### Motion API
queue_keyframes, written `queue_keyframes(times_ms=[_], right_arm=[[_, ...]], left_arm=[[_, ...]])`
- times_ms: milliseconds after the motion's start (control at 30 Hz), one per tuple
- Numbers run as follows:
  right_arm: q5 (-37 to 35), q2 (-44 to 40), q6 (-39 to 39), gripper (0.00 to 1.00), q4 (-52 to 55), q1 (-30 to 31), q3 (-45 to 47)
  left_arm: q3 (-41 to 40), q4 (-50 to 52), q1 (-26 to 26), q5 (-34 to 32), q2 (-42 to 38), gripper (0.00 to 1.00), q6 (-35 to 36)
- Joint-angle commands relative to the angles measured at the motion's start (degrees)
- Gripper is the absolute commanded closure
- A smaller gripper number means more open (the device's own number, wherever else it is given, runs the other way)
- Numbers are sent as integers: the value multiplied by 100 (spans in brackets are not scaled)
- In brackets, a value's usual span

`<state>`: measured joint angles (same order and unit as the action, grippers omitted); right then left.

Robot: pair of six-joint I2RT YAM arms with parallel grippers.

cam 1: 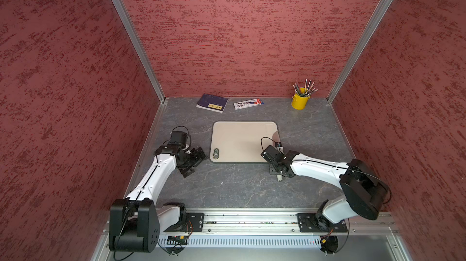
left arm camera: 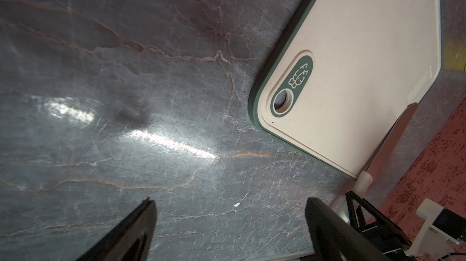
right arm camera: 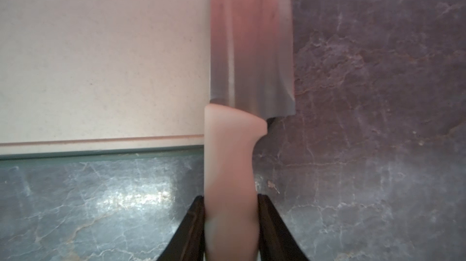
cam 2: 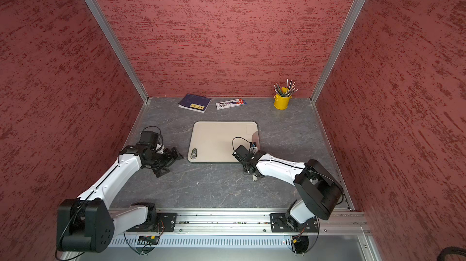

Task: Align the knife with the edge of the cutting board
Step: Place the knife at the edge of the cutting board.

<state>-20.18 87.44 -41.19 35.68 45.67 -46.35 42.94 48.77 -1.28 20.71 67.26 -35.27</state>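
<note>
The beige cutting board point(cam 1: 239, 141) lies flat mid-table, its oval hole at the near left corner. The knife point(right arm camera: 249, 40) lies along the board's right edge: in the right wrist view the grey blade runs parallel to that edge and partly overhangs the table. Its off-white handle point(right arm camera: 229, 161) sticks out past the near edge. My right gripper point(right arm camera: 230, 198) is shut on the handle, one finger on each side. In a top view the right gripper point(cam 1: 277, 169) hides most of the knife. My left gripper point(left arm camera: 229, 200) stands open over bare table, left of the board's near corner.
At the back wall lie a dark blue book point(cam 1: 212, 102) and a white printed packet point(cam 1: 248, 104). A yellow cup of pencils point(cam 1: 300, 101) stands at the back right. Red walls close the table on three sides.
</note>
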Motion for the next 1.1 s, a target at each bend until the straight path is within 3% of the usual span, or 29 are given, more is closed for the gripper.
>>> queue_keyframes(times_ms=[0,500,1067], right_arm=[[-209,56,-61,100,-230,47,126],[119,155,-468,100,-292,79,101],[361,-496,-748,100,336,285,217]], left_arm=[[-49,-75,21,30,-64,4,63],[-40,-26,5,3,-29,3,46],[-40,-47,-13,3,33,3,50]])
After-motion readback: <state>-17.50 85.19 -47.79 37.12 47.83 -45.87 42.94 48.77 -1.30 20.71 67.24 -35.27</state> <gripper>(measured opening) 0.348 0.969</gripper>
